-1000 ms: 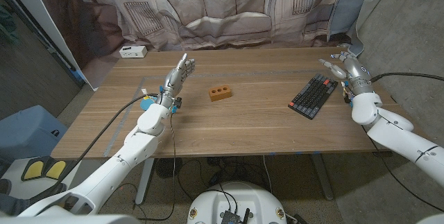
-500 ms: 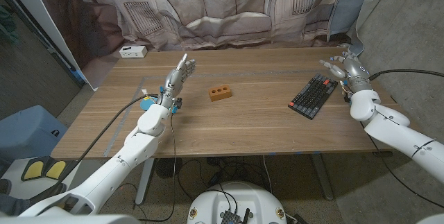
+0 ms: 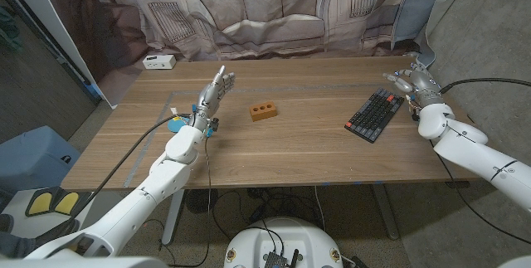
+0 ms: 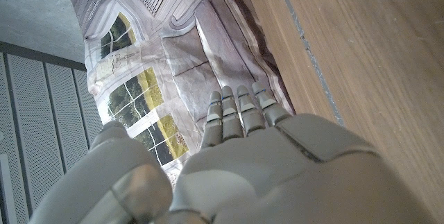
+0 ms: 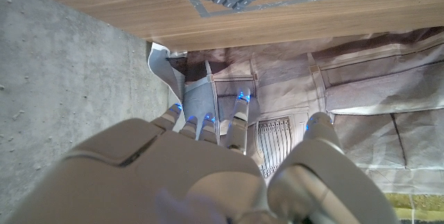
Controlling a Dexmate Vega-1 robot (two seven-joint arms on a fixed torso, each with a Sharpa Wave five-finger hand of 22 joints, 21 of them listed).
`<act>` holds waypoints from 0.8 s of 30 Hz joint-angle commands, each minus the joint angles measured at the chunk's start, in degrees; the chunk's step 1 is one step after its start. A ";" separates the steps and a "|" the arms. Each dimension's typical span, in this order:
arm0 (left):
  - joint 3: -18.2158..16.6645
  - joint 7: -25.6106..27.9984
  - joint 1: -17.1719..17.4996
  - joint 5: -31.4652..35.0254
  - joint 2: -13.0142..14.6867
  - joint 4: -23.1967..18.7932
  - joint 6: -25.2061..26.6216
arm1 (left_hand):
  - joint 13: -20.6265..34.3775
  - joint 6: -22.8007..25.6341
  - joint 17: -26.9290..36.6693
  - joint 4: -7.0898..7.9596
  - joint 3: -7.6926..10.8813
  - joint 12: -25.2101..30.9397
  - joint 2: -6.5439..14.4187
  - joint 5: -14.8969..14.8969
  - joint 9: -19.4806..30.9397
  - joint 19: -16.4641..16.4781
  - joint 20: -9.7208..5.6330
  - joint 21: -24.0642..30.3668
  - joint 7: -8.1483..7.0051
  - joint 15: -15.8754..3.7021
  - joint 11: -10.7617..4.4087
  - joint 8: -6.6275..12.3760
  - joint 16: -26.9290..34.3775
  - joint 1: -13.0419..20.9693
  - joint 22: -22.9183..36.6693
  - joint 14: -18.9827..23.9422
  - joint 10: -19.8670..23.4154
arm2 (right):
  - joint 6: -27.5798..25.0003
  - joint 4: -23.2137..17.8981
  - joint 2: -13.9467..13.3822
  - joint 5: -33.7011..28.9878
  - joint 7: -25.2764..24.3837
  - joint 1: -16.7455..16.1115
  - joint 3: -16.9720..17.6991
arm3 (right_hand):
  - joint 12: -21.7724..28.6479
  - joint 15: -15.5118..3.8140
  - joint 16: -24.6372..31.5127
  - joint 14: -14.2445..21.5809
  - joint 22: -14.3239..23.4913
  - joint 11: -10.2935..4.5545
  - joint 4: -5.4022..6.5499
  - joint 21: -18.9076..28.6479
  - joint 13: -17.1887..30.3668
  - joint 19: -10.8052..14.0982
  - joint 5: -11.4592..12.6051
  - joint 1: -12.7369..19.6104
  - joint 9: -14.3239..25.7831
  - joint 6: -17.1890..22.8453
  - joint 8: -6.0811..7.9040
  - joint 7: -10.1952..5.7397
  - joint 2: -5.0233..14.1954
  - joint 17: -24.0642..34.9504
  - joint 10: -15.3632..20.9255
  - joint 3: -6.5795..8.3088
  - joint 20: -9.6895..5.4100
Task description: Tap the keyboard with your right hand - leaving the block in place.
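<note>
Right hand (image 3: pixel 412 81) is drifting a bit farther back beside the keyboard (image 3: pixel 375 114), fingers spread, holding nothing. Left hand (image 3: pixel 213 91) is staying upright, fingers apart. Block (image 3: pixel 264 112) is sitting mid-tabletop (image 3: pixel 282 152).

Small white box (image 3: pixel 158 61) on wooden table (image 3: pixel 299 148), upper left of frame. Printed sofa backdrop (image 3: pixel 265 11) hangs behind. Blue seat (image 3: pixel 33 158) at lower left.

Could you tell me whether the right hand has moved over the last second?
Yes, slightly: the right hand has drifted toward the table's far edge, still beside the far end of the keyboard, which has stayed put.
</note>
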 commanded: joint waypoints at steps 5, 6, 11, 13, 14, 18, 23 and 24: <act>-0.07 0.71 0.82 -0.08 0.15 -0.90 0.86 | 0.09 0.67 0.08 -0.24 0.06 0.12 0.14 -0.06 0.11 0.82 -0.05 -0.11 0.03 0.14 0.22 0.07 -0.03 0.74 0.08 0.66 0.50 | -6.05 -0.14 -1.42 2.99 6.83 4.56 -2.92 | 0.39 0.13 0.77 -5.15 0.36 0.19 1.45 0.65 0.06 -1.89 -0.12 -2.74 0.19 0.45 -0.17 1.91 -0.24 0.41 -0.74 -0.91 -0.06; -0.06 0.79 0.88 -0.08 0.16 -0.94 1.00 | 0.08 0.75 0.08 -0.25 0.05 0.11 0.15 -0.06 0.11 0.86 -0.10 -0.13 0.03 0.13 0.22 0.08 -0.03 0.74 0.08 0.67 0.50 | -6.33 -0.07 -1.50 2.85 7.10 4.95 -3.29 | 0.42 0.11 0.81 -5.16 0.37 0.16 1.59 0.68 0.06 -1.95 -0.10 -2.99 0.19 0.47 -0.19 1.89 -0.24 0.43 -0.76 -1.01 -0.09; -0.05 0.76 0.91 -0.11 0.18 -1.01 1.02 | 0.04 0.78 0.08 -0.27 0.04 0.09 0.18 -0.08 0.11 0.97 -0.19 -0.21 0.00 0.06 0.17 0.03 -0.04 0.75 0.09 0.74 0.55 | -7.02 0.29 -1.67 2.93 8.21 6.19 -4.45 | 0.54 0.16 0.93 -5.20 0.38 0.17 2.00 0.73 0.05 -2.30 -0.06 -3.82 0.19 0.50 -0.25 1.79 -0.28 0.51 -0.72 -1.32 0.07; -0.05 0.78 0.94 -0.08 0.25 -1.14 1.11 | 0.03 0.82 0.08 -0.28 0.04 0.09 0.19 -0.08 0.11 0.98 -0.18 -0.25 -0.04 0.04 0.15 0.02 -0.05 0.75 0.09 0.77 0.57 | -6.94 0.66 -1.48 3.08 8.35 6.60 -4.77 | 0.64 0.09 1.04 -5.27 0.39 0.18 2.43 0.87 0.04 -2.44 0.01 -4.69 0.19 1.27 -0.04 1.90 -0.34 0.58 -0.69 -1.67 0.09; -0.05 0.80 0.97 -0.08 0.30 -1.24 1.22 | 0.02 0.82 0.08 -0.29 0.04 0.08 0.21 -0.09 0.11 1.02 -0.27 -0.27 -0.02 0.04 0.21 0.00 -0.05 0.76 0.09 0.79 0.57 | -6.97 0.83 -1.35 3.24 8.45 6.79 -4.88 | 0.67 0.11 1.14 -5.33 0.39 0.17 2.83 1.01 0.04 -2.50 0.07 -5.47 0.18 1.98 0.14 2.64 -0.39 0.64 -0.84 -1.97 0.10; -0.09 0.83 1.13 -0.33 0.36 -1.40 1.56 | 0.00 0.88 0.08 -0.31 0.04 0.06 0.25 -0.10 0.11 1.10 -0.43 -0.35 0.06 0.24 0.34 -0.03 -0.08 0.77 0.09 0.80 0.60 | -7.06 1.54 -1.03 3.72 9.05 7.59 -5.44 | 0.73 -0.07 1.32 -5.48 0.38 0.33 3.75 1.26 0.01 -2.64 0.30 -7.24 0.17 3.81 0.55 3.88 -0.45 0.78 -1.18 -2.65 0.07; -0.22 0.98 1.24 -0.23 0.45 -1.53 1.40 | -0.03 0.98 0.08 -0.33 0.04 0.04 0.30 -0.11 0.12 1.20 -0.42 -0.44 0.05 0.25 0.33 -0.05 -0.11 0.79 0.10 0.81 0.64 | -7.49 2.25 -0.94 4.38 10.38 8.76 -6.21 | 0.59 -0.29 1.26 -6.10 0.39 0.13 4.58 1.24 -0.01 -3.21 0.51 -8.54 0.16 4.64 0.60 4.42 -0.16 0.90 -1.96 -3.05 -0.02; -0.23 1.03 1.26 -0.15 0.47 -1.57 1.33 | -0.03 0.96 0.08 -0.33 0.04 0.04 0.30 -0.12 0.12 1.21 -0.42 -0.45 0.03 0.23 0.30 -0.07 -0.11 0.79 0.10 0.82 0.66 | -7.23 2.46 -0.97 4.34 10.49 8.94 -6.41 | 0.51 -0.30 1.22 -6.27 0.39 0.12 4.69 1.22 -0.01 -3.34 0.54 -8.70 0.16 4.64 0.56 4.45 -0.13 0.92 -2.23 -3.10 -0.06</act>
